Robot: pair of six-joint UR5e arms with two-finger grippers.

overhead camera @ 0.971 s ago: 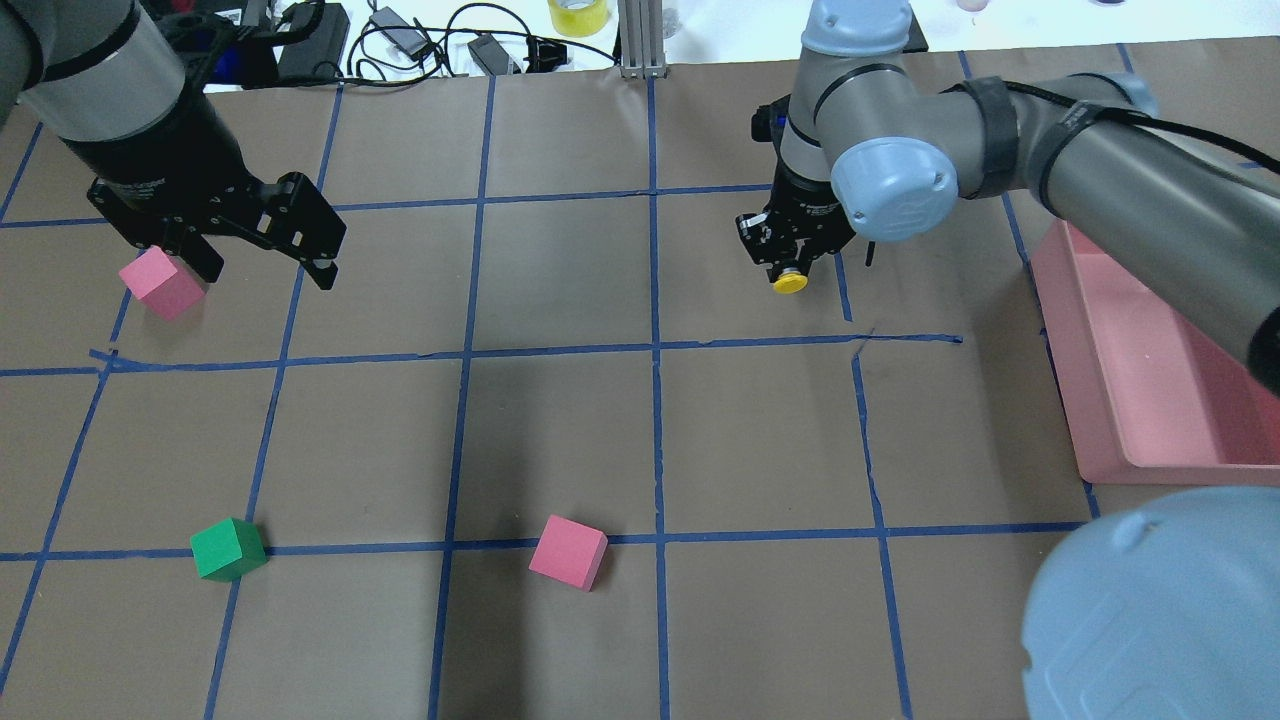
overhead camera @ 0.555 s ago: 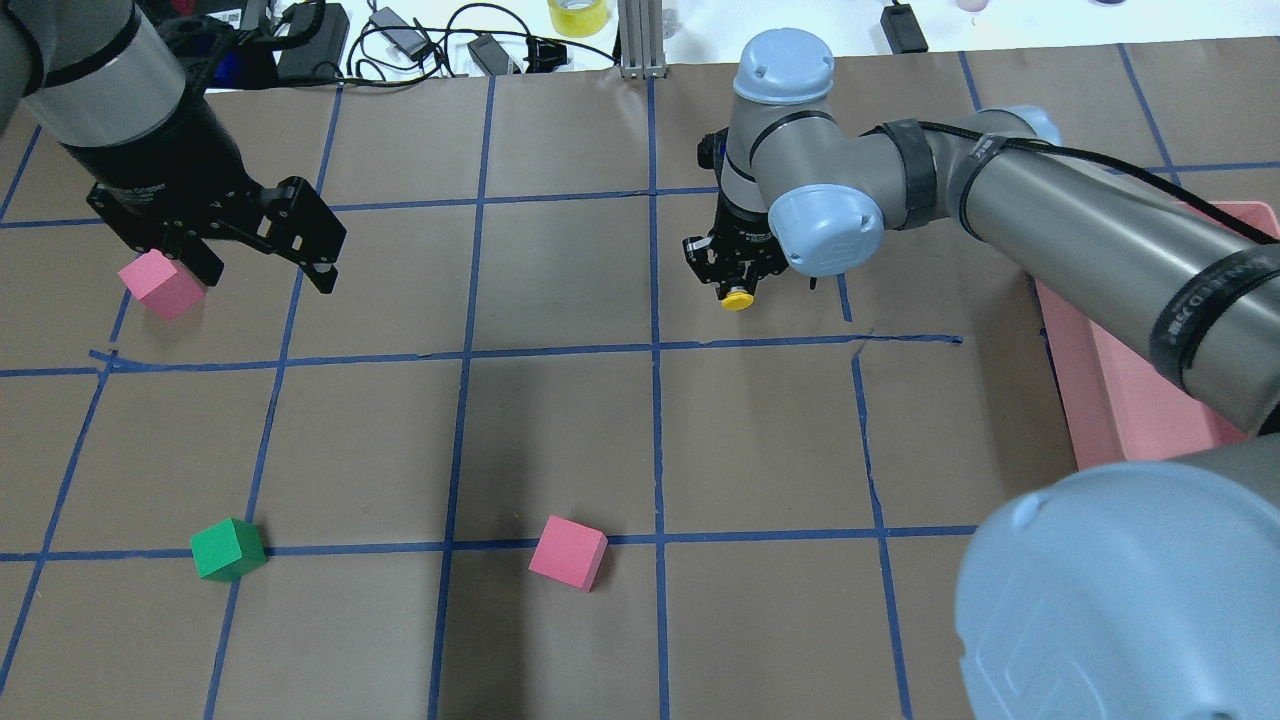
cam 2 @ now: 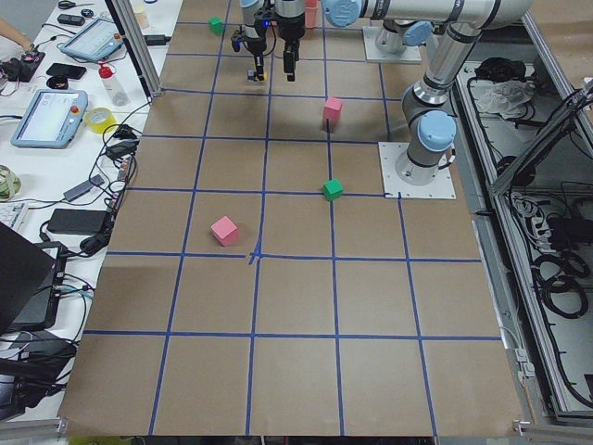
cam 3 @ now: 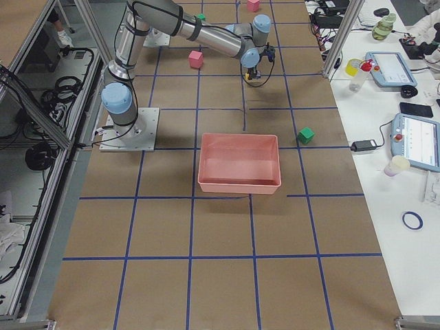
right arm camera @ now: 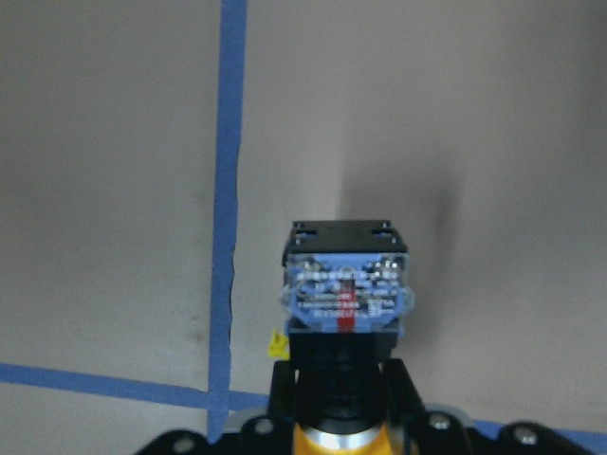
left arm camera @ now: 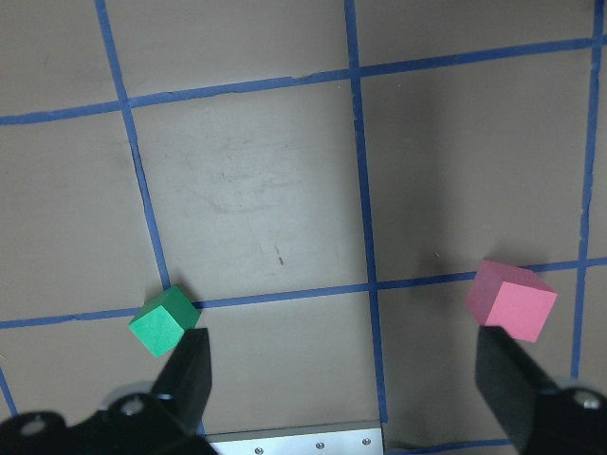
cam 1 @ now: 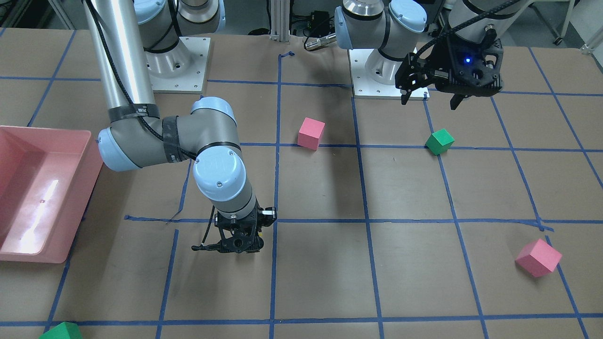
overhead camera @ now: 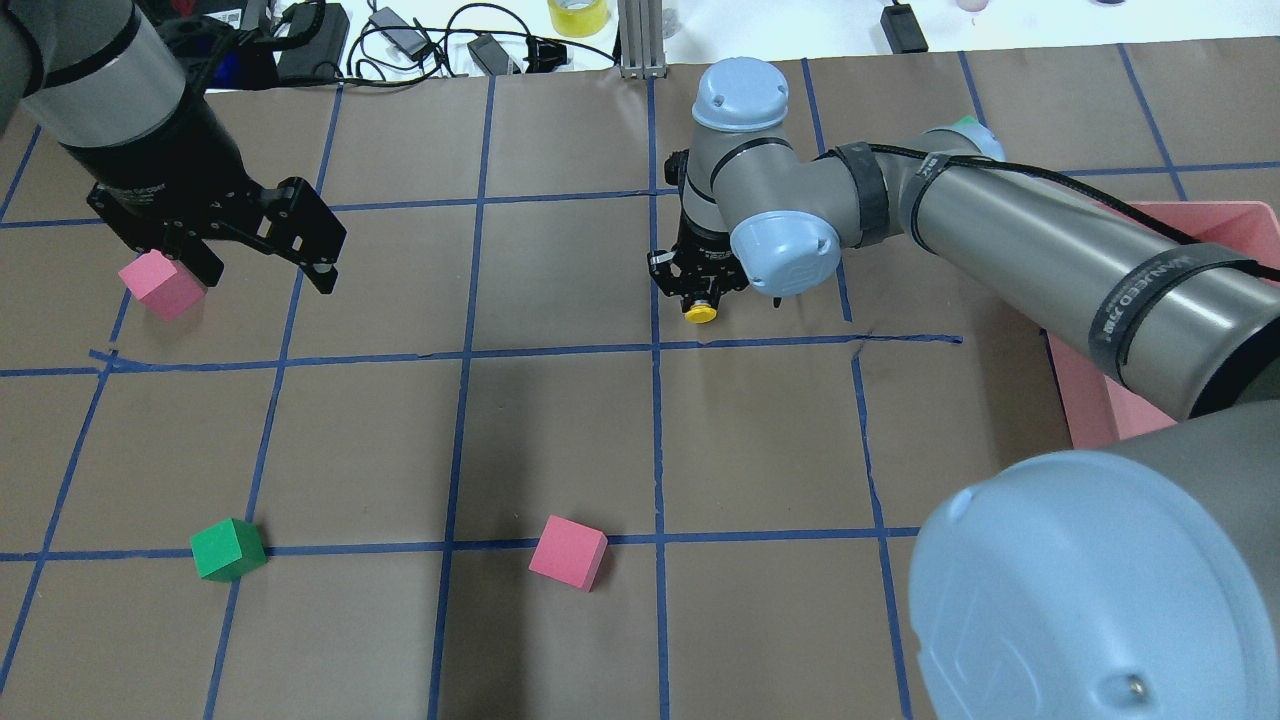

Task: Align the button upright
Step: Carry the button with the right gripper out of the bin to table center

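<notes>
The button (overhead camera: 700,313) is held in my right gripper (overhead camera: 700,297), which is shut on it just above the brown paper, right of a blue tape line. Its yellow cap sticks out on the gripper's near side in the overhead view. In the right wrist view the button (right arm camera: 343,289) shows a black and blue base block pointing away and the yellow cap at the bottom edge. The front view shows the right gripper (cam 1: 238,245), but the button is hidden there. My left gripper (overhead camera: 268,268) is open and empty, raised at the far left; it also shows in the front view (cam 1: 431,96).
A pink cube (overhead camera: 160,283) lies beside the left gripper. A green cube (overhead camera: 228,549) and a second pink cube (overhead camera: 568,552) lie near the front. A pink bin (overhead camera: 1095,415) stands at the right, partly behind my right arm. Cables lie along the far edge.
My right arm has swung left about half a grid square, carrying the button with it. The left arm and the cubes have not moved.
</notes>
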